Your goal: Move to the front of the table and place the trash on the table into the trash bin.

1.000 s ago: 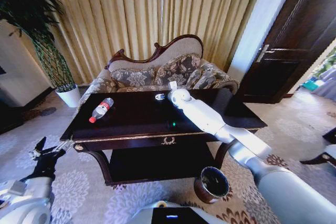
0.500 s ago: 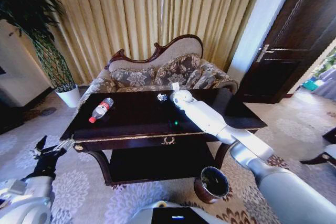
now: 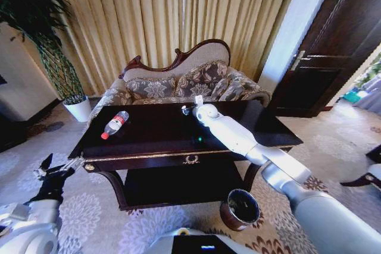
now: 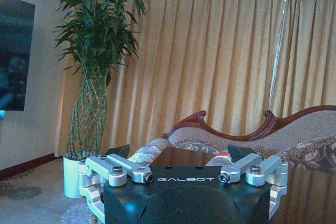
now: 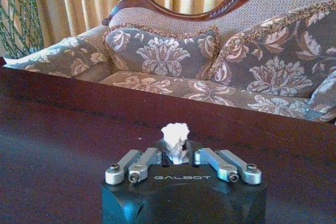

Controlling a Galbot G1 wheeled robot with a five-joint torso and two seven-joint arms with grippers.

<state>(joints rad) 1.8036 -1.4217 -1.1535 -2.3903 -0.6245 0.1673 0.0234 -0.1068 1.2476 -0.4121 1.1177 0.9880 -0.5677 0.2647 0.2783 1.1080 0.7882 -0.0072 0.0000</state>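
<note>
- White paper bit point(image 5: 175, 132): crumpled, soft, irregular wad; pinched between the fingers of my right gripper point(image 5: 178, 156), sticking up past the tips, over the far side of the bench point(image 3: 155, 129) near the sofa point(image 3: 178, 84).
- Right gripper is closed on the paper; arm stretched out across the bench top.
- Bottle point(image 3: 115, 124): clear plastic, red label, lying on its side on the left part of the bench, well apart from my right gripper. Round, likely to roll.
- Trash bin point(image 3: 240, 209): small round reddish-brown bucket, pale rim, dark inside, on the carpet by the bench's front right leg, much lower than the top.
- Bench: dark glossy wood, gold trim, gilt emblem, curved legs, lower shelf. Slick surface.
- Left gripper point(image 3: 56, 169): parked low to the left of the bench, fingers spread, holding nothing.
- Risk: the paper is light and crushable, the hold looks shallow, so it could slip out on the long swing back to the bin.
- Risk: bin mouth is small and low, paper could drift and land on the carpet.
- Risk: forearm sits close over the bench, could scrape the top when pulling back.
</note>
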